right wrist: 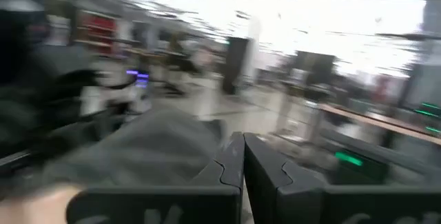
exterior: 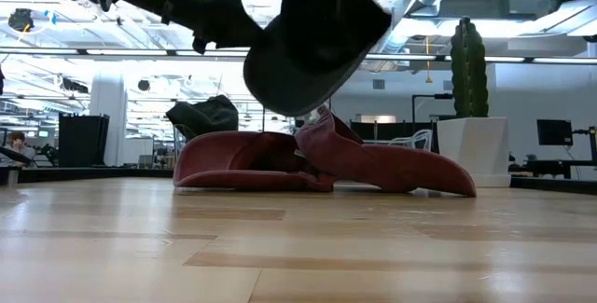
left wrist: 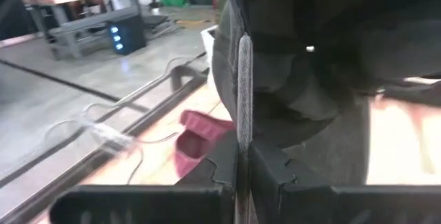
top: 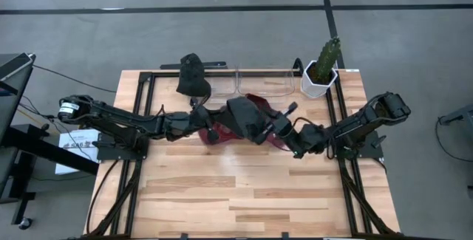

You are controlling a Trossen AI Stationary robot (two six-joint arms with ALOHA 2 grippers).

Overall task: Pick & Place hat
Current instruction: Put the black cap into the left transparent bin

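Note:
A black hat hangs in the air between my two grippers, above the table's middle; the low view shows the black hat lifted clear. Under it, two dark red hats lie flat on the wood. Another dark hat rests near the table's far edge. My left gripper is shut at the black hat's left side, my right gripper at its right side. My left gripper pinches the black hat's rim edge between its two fingers, coming level from the table's left. The edge stands upright between the fingertips, and the hat is lifted clear. My right gripper is shut beside the hat's dark cloth, coming from the table's right. It has no part of the hat.
Two clear plastic bins stand at the far edge, beside a cactus in a white pot at the far right corner. Black frame rails run along the table's left and right sides. Bare wood fills the near half.

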